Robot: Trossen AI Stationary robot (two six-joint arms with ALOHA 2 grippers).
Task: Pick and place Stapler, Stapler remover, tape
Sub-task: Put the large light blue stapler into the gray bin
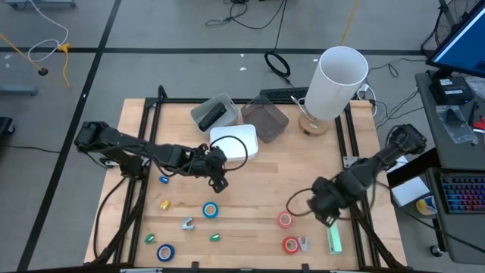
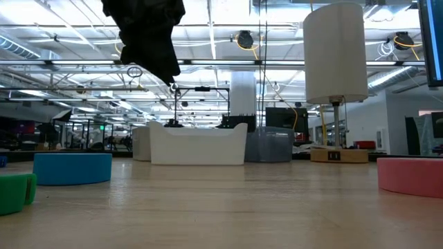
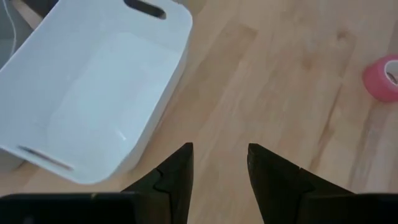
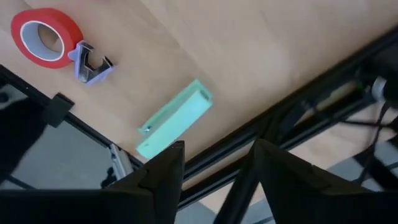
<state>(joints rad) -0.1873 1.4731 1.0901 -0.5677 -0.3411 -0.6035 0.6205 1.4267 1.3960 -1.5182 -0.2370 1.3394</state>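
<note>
My left gripper (image 1: pixel 217 173) hovers open over bare wood, just near of the white bin (image 1: pixel 235 142); its wrist view shows the white bin (image 3: pixel 93 93) and a pink tape roll (image 3: pixel 382 78). My right gripper (image 1: pixel 330 211) is open above the near right corner, over the mint-green stapler (image 1: pixel 334 241) (image 4: pixel 174 118). Beside the stapler lie a red tape roll (image 4: pixel 45 37) and a small grey stapler remover (image 4: pixel 90 62), flat on the wood. Another pink roll (image 1: pixel 285 220) and two blue rolls (image 1: pixel 210 210) (image 1: pixel 165 252) rest flat. A second grey remover (image 1: pixel 187 224) lies near the blue rolls.
A grey bin (image 1: pixel 214 112) holding a dark object and a smoky see-through bin (image 1: pixel 265 121) stand at the far side, with a white-shaded lamp (image 1: pixel 337 83) far right. Small yellow (image 1: pixel 165 204) and green lumps (image 1: pixel 214 237) lie near left. The black frame rail (image 4: pixel 292 124) edges the table.
</note>
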